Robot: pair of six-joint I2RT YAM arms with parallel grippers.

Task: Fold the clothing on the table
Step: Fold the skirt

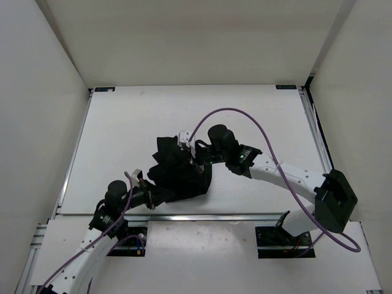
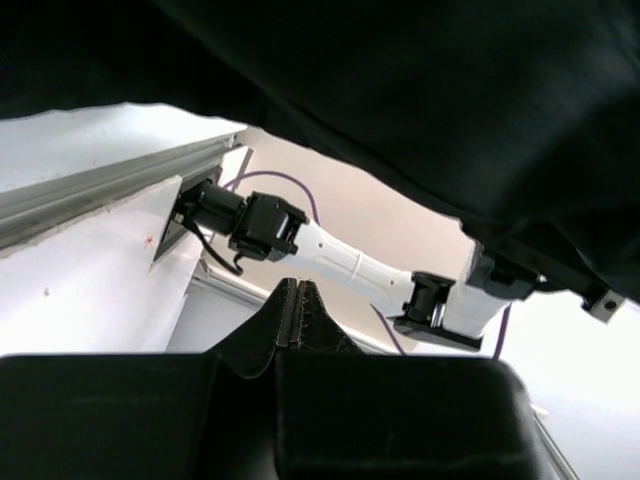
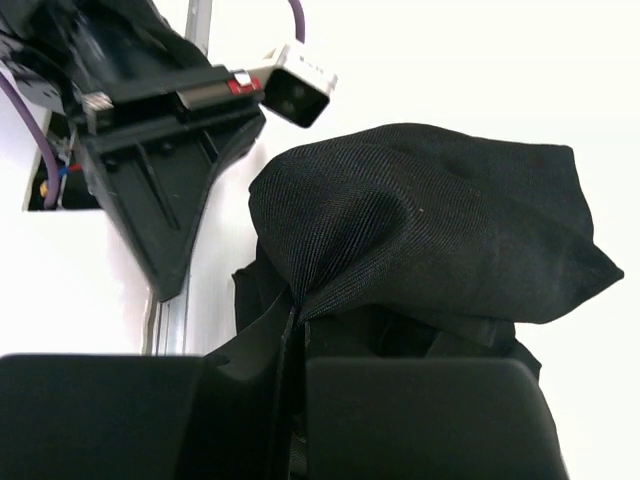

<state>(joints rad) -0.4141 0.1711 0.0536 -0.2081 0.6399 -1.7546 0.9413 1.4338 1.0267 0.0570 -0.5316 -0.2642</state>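
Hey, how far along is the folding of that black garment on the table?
Done: no neat fold shows; the clothing is a bunched heap in the middle of the table. In hand: the right gripper is shut on a pinch of fabric, with creases fanning from it. The left gripper is shut at the heap's near-left edge with cloth draped above it; its grip is unclear. Left: spreading it flat, then every fold.

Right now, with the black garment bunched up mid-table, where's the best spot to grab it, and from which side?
Probably the clothing's pointed corner, which juts free of the heap toward the table's far side. Come in from that side: the right end effector is shut on the gathered fabric beside it, and the left end effector sits shut at the near-left edge.
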